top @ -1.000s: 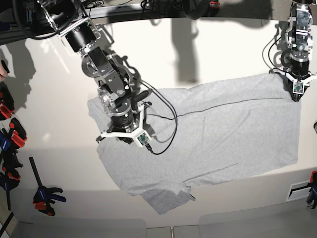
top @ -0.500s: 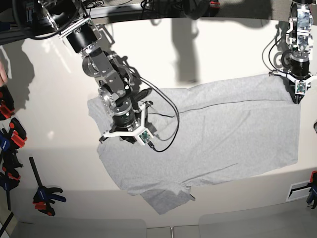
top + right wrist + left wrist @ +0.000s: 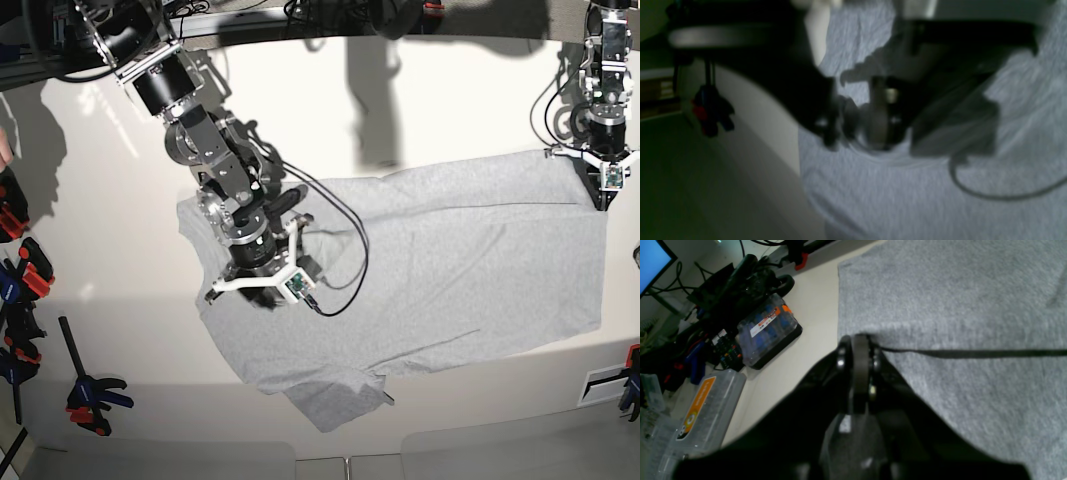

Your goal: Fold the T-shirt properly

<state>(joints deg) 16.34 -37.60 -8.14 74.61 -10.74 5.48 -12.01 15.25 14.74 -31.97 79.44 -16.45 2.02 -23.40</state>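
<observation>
I see the T-shirt (image 3: 430,270), a soft heather-grey knit with a fine melange grain, lying mostly flat across the middle and right of the glossy cream table (image 3: 100,250), its rumpled sleeve bunched at about 7 o'clock near the front edge. My left gripper (image 3: 858,343), black and matte, has its jaws pressed together on the shirt's edge at the cloth's 1 o'clock corner, while my right gripper (image 3: 857,128) sits on the fabric at the shirt's 9 o'clock side with a visible gap between its dark fingers, nothing clamped. Clear plastic parts boxes (image 3: 770,330) and cables clutter the bench beyond the table, and red-and-blue clamps (image 3: 20,270) hang along its 9 o'clock side.
</observation>
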